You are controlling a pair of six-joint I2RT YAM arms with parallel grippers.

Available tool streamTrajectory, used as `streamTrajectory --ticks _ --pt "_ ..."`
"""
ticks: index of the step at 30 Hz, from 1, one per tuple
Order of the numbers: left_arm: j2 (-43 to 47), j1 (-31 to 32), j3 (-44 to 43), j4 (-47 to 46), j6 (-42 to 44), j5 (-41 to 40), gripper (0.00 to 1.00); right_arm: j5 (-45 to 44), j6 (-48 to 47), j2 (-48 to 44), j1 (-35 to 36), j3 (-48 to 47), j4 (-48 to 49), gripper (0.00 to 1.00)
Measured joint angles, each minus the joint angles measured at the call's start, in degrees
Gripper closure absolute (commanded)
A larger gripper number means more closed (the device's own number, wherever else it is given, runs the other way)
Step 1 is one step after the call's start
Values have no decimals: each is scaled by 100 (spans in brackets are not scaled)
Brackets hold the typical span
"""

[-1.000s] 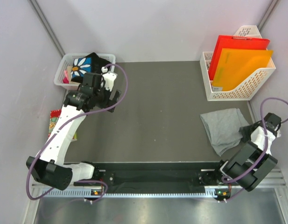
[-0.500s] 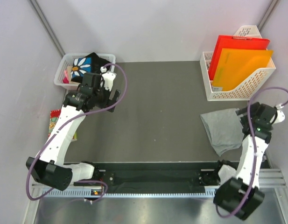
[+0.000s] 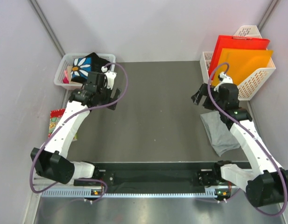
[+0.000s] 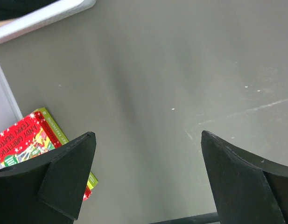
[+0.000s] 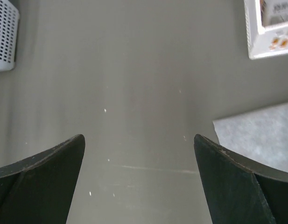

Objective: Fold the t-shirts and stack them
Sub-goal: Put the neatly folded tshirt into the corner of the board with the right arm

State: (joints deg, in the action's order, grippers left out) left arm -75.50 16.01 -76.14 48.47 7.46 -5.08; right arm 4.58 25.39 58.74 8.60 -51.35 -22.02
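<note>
Just outside the right jaws lies the grey t-shirt point(image 5: 263, 133).

**Left arm** point(image 3: 64, 126): Reaches forward from its base. The white forearm slants away to the wrist, which bends so that the left gripper point(image 4: 147, 135) is directed downward and toward the robot's right. The jaws stand wide apart. Both black fingers point(image 4: 64, 177) show in the wrist view, empty, with their tips raised off the surface point(image 4: 181, 70) beneath the gripper.

**Right arm** point(image 3: 249, 135): Reaches forward from its base, with the forearm running up to a bent wrist. The right gripper point(image 5: 139, 137) faces downward and toward the robot's left. The jaws are spread fully. Both fingers are empty and hang above the surface, touching nothing.

The two grippers are well apart from each other.
</note>
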Motion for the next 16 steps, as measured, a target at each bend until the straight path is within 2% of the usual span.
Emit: streamTrajectory --ticks 16 --pt "201 -601 503 -514 -120 2 1 31 -398 1722 1611 -1871 184 0"
